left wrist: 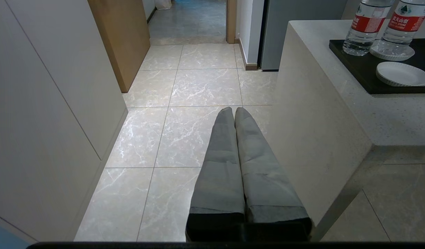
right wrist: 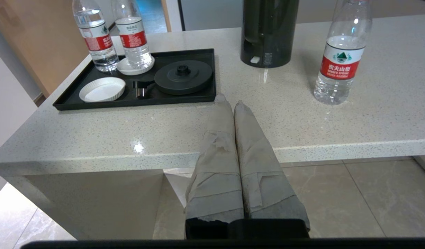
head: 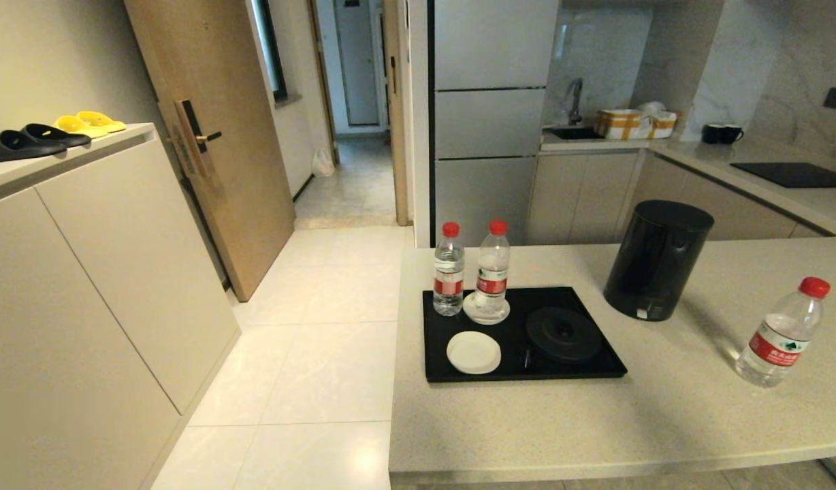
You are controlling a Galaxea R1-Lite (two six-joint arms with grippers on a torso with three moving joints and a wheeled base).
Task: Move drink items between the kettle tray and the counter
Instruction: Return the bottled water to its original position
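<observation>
The black kettle tray (head: 595, 371) lies on the beige counter (head: 527, 422) and bears the round kettle base (head: 563, 333). At the tray's far left corner stand two water bottles, one on the tray itself (head: 448, 269) and one on a white saucer (head: 493, 275). The black kettle (head: 656, 260) stands on the counter right of the tray. A third bottle (head: 783, 333) stands further right. My left gripper (left wrist: 233, 111) is shut, well above the floor beside the counter's end. In front of the counter's near edge my right gripper (right wrist: 229, 102) is shut, holding nothing. Neither arm shows in the head view.
An empty white saucer (head: 473, 352) lies on the tray's near left part. A cream cabinet (head: 84, 272) with slippers stands to the left across the tiled floor. Far right are a black hob (head: 792, 174) and black mugs (head: 721, 133).
</observation>
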